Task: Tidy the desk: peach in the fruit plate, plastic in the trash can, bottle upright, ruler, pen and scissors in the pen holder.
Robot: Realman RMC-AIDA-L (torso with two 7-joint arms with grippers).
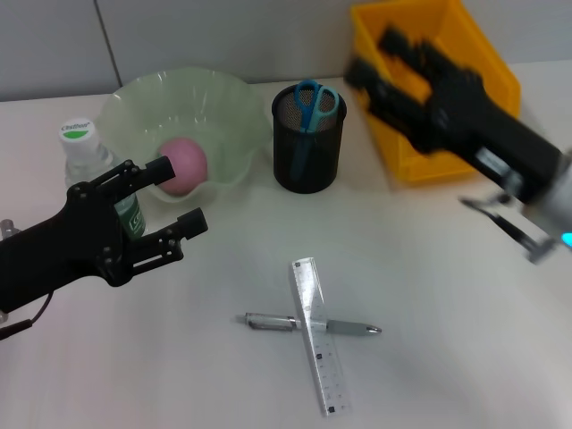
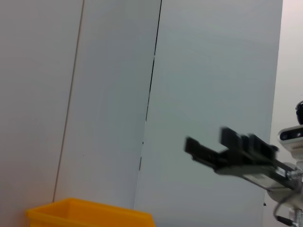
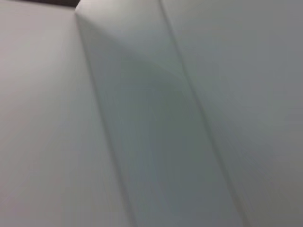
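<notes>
White desk (image 1: 429,295) bears crossed ruler (image 1: 317,335) and pen (image 1: 268,322).

Black wire-mesh pen holder (image 1: 308,143), glossy yellow plastic trash can (image 1: 420,152), translucent plastic ruler (image 1: 316,334).

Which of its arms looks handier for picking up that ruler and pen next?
Probably the left. The left gripper is held open well above the desk beside the bottle, nearer the ruler lying across the pen. The right gripper is up over the trash can.

head overhead desk (image 1: 447,295), wrists facing wall
</notes>
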